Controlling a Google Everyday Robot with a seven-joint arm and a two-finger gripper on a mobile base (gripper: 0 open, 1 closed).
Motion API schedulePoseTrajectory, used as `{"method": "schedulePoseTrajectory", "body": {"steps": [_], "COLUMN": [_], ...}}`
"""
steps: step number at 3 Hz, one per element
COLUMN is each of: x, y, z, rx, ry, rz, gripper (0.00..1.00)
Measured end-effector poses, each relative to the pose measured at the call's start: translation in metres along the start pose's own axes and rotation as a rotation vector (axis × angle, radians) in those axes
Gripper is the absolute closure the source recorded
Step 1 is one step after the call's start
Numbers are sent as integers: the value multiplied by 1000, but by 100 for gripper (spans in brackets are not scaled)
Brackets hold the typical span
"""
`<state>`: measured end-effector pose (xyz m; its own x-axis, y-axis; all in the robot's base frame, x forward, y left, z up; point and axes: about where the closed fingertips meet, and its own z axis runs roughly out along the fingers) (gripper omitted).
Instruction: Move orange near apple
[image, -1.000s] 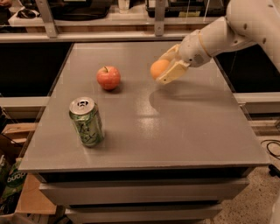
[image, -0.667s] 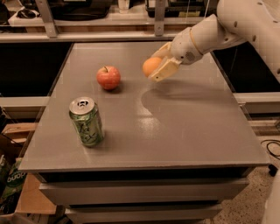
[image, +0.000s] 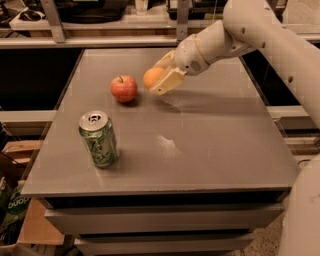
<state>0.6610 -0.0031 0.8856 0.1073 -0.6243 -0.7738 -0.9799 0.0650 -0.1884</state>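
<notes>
The orange (image: 151, 77) is a small round orange fruit held between my gripper's cream fingers (image: 168, 80), a little above the grey table (image: 215, 145). My gripper (image: 156, 76) is shut on it, reaching in from the upper right on the white arm. The apple (image: 123, 88), red with a short dark stem, sits on the table just left of the orange, a small gap apart.
A green soda can (image: 99, 138) stands upright at the table's front left. Shelving and metal posts (image: 52, 20) run along the back. A cardboard box (image: 20, 210) sits on the floor at the left.
My gripper has carried the orange leftward across the table, from right of centre to close beside the apple. The apple and the can have not moved.
</notes>
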Motion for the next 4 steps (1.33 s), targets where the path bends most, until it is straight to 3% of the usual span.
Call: {"method": "schedulePoseTrajectory", "body": {"steps": [3,4], "x": [-12,-12], "y": [18,22], "z": [37,42], "rx": [-83,-100], "ry": [-56,-61], "rz": [7,12], "gripper": [100,82]}}
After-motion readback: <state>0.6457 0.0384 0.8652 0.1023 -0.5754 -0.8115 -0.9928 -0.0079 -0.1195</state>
